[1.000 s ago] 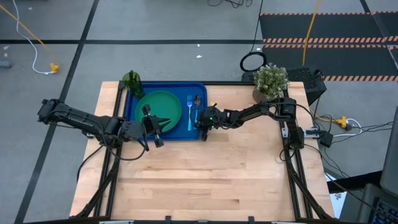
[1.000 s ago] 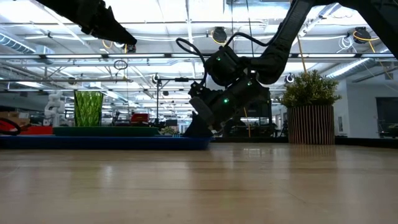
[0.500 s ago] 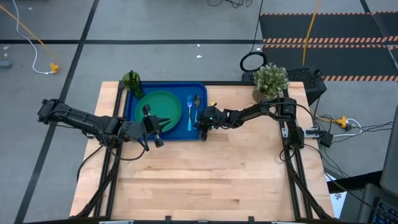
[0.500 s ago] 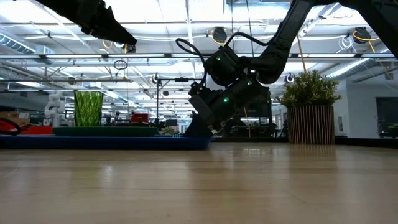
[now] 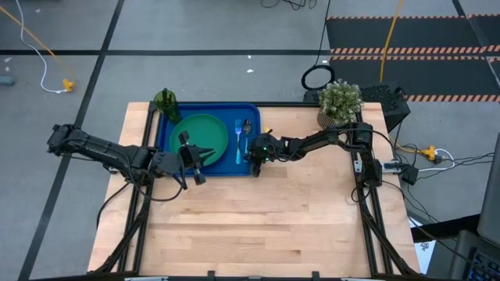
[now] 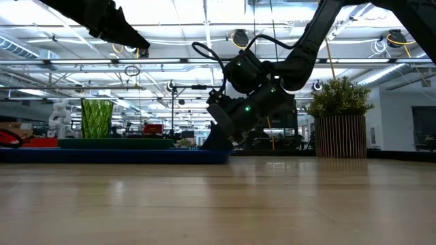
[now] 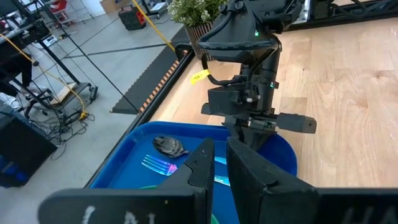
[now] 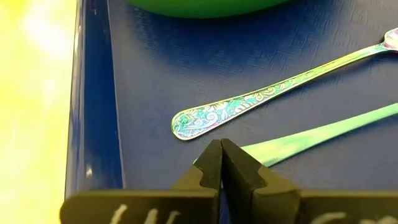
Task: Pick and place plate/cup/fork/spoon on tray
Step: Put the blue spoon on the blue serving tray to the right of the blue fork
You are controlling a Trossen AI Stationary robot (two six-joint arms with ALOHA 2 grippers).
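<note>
The blue tray (image 5: 211, 107) lies at the table's far left. The green plate (image 5: 199, 134) lies on it, and the dark-green cup (image 5: 166, 101) stands at its far left corner. The fork (image 5: 238, 142) and the spoon (image 5: 247, 127) lie side by side on the tray's right part, handles toward the near edge. My right gripper (image 5: 251, 161) is low over the tray's near right corner, shut at the spoon's handle end. My left gripper (image 5: 209, 152) is slightly open and empty, raised above the plate's near right side; it also shows in the low view (image 6: 139, 46). My right gripper is shut on the near end of the spoon's handle (image 8: 267, 148). The fingertips (image 8: 211, 158) hide the exact place of contact. The fingers slant down from the table's right side. The spoon lies flat on the tray floor, beside the fork's patterned handle (image 8: 236, 107).
A potted plant (image 5: 340, 100) stands at the table's far right. The tray's low near rim (image 8: 93, 93) runs right beside my right gripper. Bare wooden table (image 5: 266, 226) spreads over the near half.
</note>
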